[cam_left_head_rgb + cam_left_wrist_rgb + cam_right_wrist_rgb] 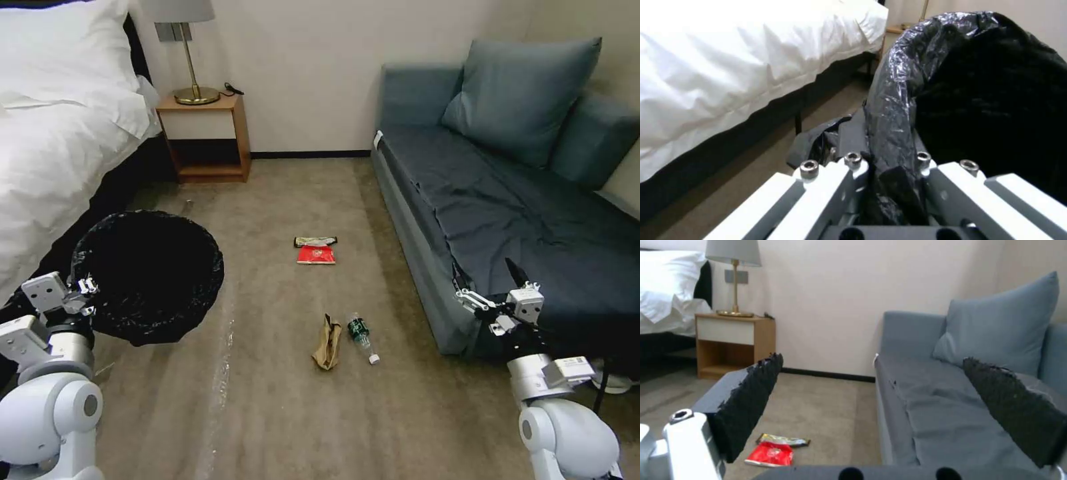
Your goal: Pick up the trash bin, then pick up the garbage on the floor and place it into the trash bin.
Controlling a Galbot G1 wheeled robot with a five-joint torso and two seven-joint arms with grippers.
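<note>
Holding one trash bin (pixel 150 273) — left claw (pixel 889 173) clamped | right claw (pixel 490 277) wide, empty | litter: four pieces (pixel 317 253)

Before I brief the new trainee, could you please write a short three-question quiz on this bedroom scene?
1. True or false: the left gripper is clamped on the trash bin rim.
2. Which litter lies nearest the brown paper bag? A) red snack packet B) bottle C) yellow-black wrapper
3. Fill in: the right gripper jaws are ___.

Key: 1 true; 2 B; 3 open.
</note>
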